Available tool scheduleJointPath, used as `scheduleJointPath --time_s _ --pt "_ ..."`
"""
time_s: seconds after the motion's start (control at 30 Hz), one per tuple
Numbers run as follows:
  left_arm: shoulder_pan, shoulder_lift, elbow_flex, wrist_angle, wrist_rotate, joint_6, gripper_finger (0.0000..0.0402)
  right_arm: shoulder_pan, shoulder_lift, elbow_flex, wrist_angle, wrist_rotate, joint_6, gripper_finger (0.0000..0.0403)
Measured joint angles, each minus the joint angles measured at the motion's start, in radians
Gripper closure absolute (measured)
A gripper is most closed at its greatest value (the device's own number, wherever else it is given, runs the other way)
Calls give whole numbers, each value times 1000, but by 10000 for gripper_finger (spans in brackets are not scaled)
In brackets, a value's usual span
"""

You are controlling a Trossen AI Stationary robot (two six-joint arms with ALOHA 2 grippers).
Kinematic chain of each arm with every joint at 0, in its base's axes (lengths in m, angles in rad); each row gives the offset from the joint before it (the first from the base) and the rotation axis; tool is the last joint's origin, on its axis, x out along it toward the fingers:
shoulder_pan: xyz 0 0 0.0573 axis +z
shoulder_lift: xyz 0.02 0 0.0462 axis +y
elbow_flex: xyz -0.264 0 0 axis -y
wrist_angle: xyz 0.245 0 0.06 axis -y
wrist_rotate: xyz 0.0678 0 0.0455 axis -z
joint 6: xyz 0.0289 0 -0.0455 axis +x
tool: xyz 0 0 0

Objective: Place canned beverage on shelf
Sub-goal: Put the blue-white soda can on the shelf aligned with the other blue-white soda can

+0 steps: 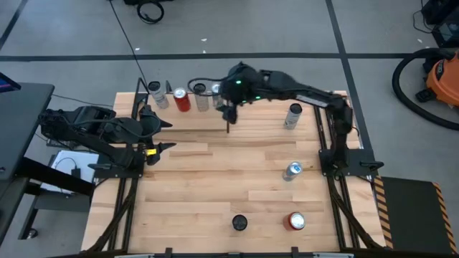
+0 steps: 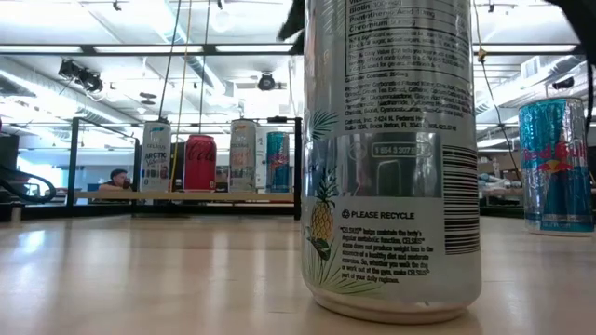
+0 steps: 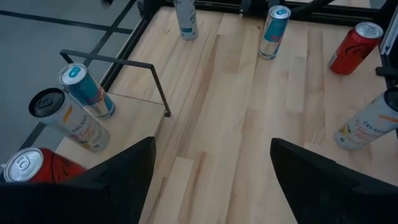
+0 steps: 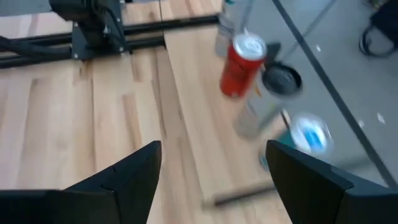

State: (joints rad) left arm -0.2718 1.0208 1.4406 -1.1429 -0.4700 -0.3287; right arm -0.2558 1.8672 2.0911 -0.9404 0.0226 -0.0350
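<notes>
Butcher-block worktop (image 1: 215,179) carries shelf (image 1: 188,115) at far edge, left of centre. Shelf holds four upright cans in row, red can (image 1: 181,100) second from left. Loose on worktop: slim silver can (image 1: 292,116), blue-silver can (image 1: 292,170), black-topped can (image 1: 239,223), red-topped can (image 1: 295,221).

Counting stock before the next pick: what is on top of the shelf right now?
Four upright cans stand in a row on the shelf: a pale can, a red can, a white can and a blue can. In the high view the right gripper partly covers the blue one.
</notes>
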Motion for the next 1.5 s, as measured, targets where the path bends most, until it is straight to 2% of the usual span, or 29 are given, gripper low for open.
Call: scheduleJointPath --time_s 0.2,0.4,0.47,0.57,0.73,0.87,1.17,1.5 --pt "0 0 0 -2 0 0 83 24 -112 0 -297 44 143 105" --pt "0 0 -1 -19 0 -1 83 91 -163 -1 -639 111 342 105" --pt "0 0 -1 -19 0 -1 83 128 -187 -29 -615 116 388 105" --pt "0 0 -1 -21 0 -1 83 191 -227 -77 -602 67 412 105" --pt "0 0 -1 -25 0 0 83 292 -289 -205 -623 169 536 105" --pt "0 0 -1 -42 0 0 83 351 -352 -350 -629 193 654 105" --pt "0 1 -42 -36 0 -20 83 457 -470 -649 -631 160 904 105" --pt "0 0 -42 -36 0 -27 83 571 -538 -792 -592 125 1077 105"
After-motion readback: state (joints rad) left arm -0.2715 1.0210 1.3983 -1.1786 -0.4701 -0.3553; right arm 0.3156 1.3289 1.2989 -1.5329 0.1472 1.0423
